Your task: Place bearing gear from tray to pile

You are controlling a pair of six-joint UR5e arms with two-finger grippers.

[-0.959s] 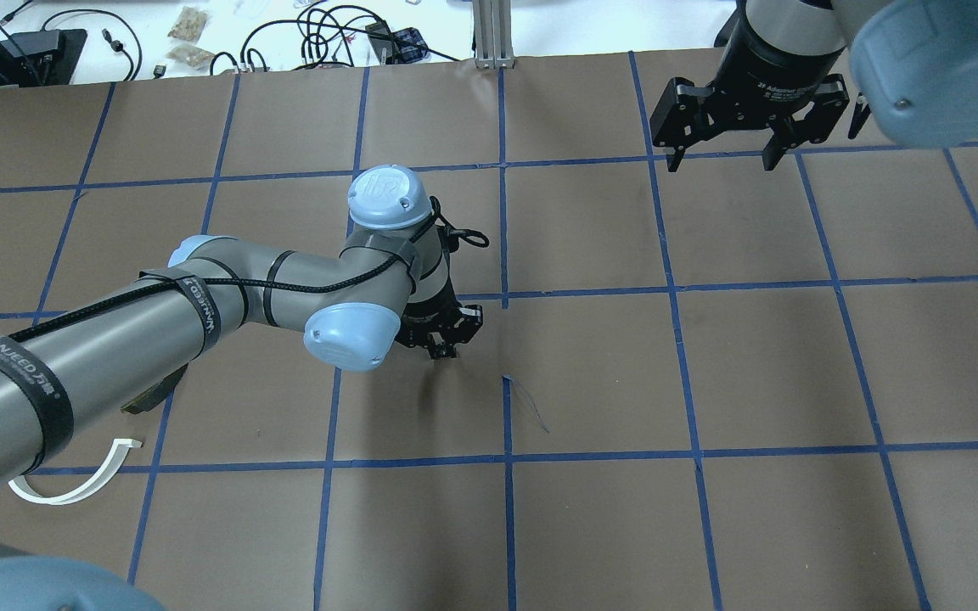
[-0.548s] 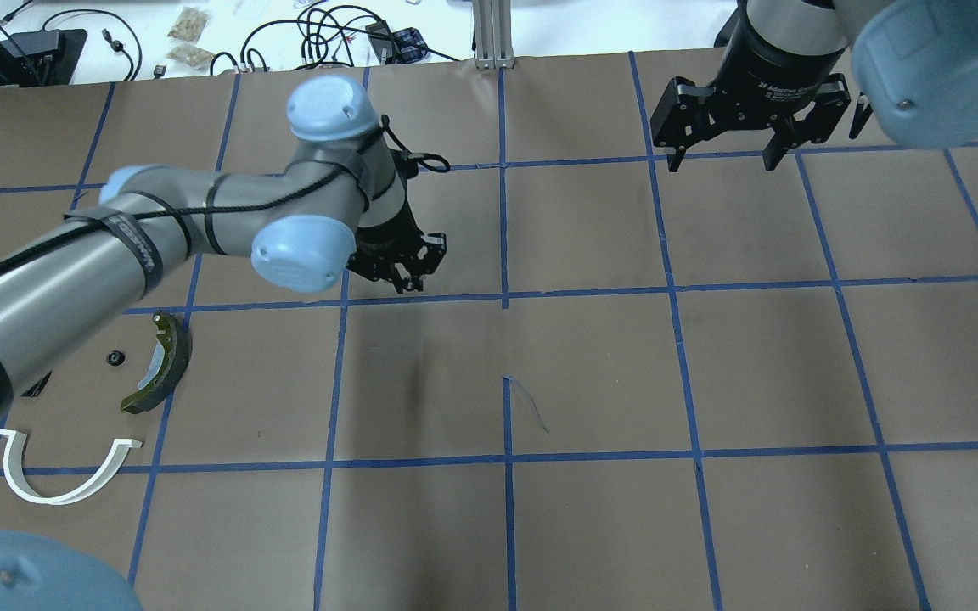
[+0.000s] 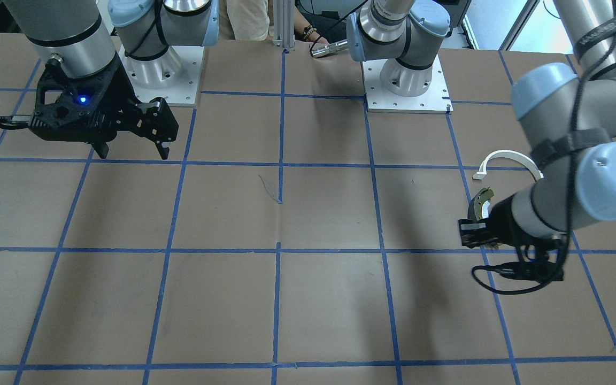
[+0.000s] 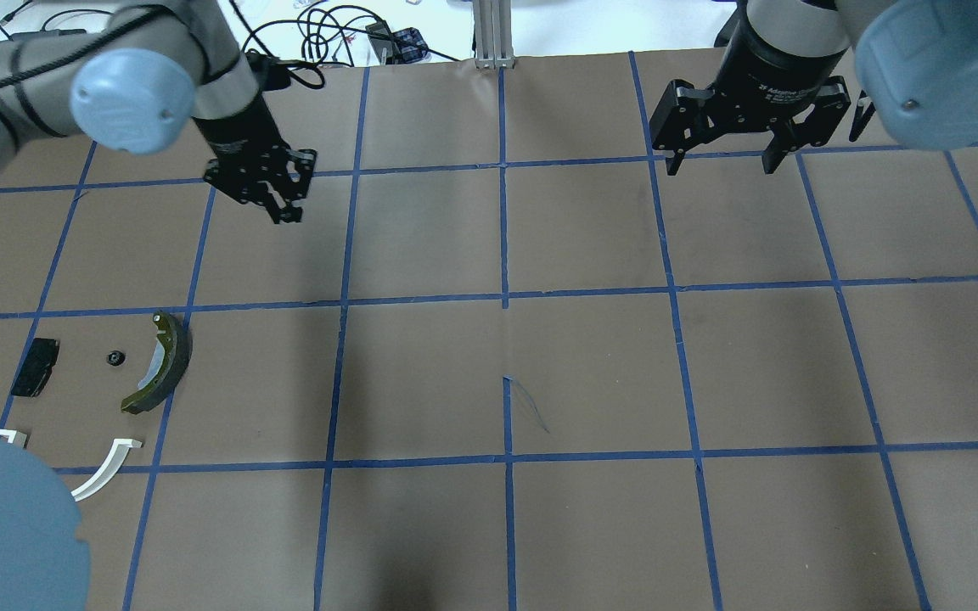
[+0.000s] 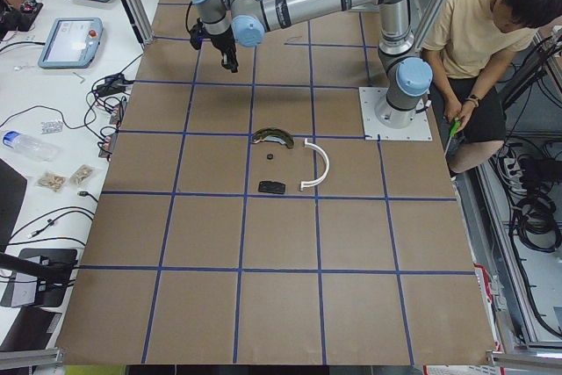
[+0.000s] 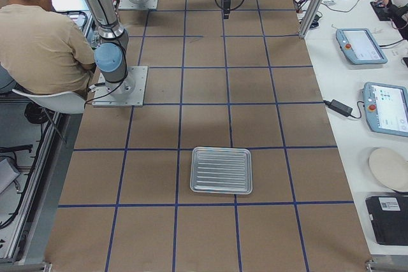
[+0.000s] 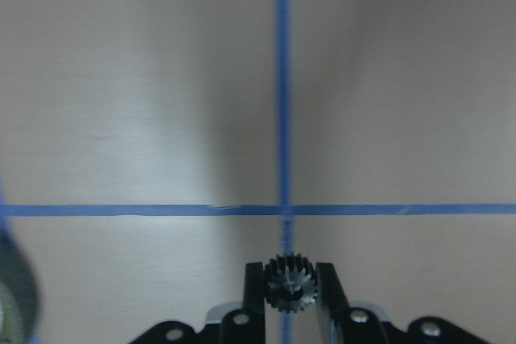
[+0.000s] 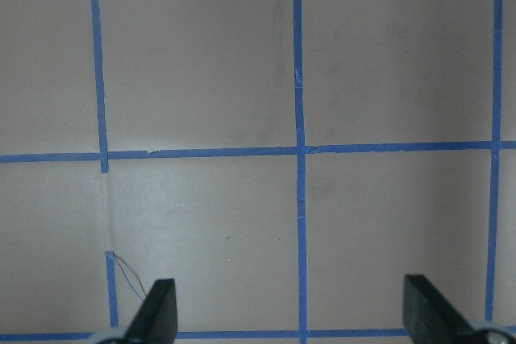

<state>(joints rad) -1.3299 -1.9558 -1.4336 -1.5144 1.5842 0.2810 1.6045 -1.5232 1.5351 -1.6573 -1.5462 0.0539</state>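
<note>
Your left claw (image 4: 279, 208) is narrow and pinched on the gear (image 7: 291, 283). The wrist view shows a small dark toothed wheel squeezed between both fingers (image 7: 253, 288), with a crossing of blue tape lines (image 7: 282, 118) just past it. The claw hangs off the bench (image 4: 591, 373), over the left half and toward the edge away from the robot.

The pile is also in the left half, nearer the robot-side edge and well apart from that claw.
- The brake shoe (image 4: 158, 365) is curved with an olive rim and lies flat.
- The black pad (image 4: 35, 378) is to the shoe's left and not touching it.
- The white arch (image 4: 107, 468) is closer to the robot-side edge. In the overhead view an arm joint partly covers it.
- A small black round part (image 4: 115, 358) sits between pad and shoe and touches neither. It is too small for you to tell what it is.

In the front view the left wrist covers most of the shoe.

Your right claw (image 4: 720, 163) is spread wide, fingers (image 8: 158, 312) far apart. It hovers over the right half near the far edge.

The tray (image 6: 222, 170) is ribbed metal and lies flat near the bench's right end, well apart from both claws.
</note>
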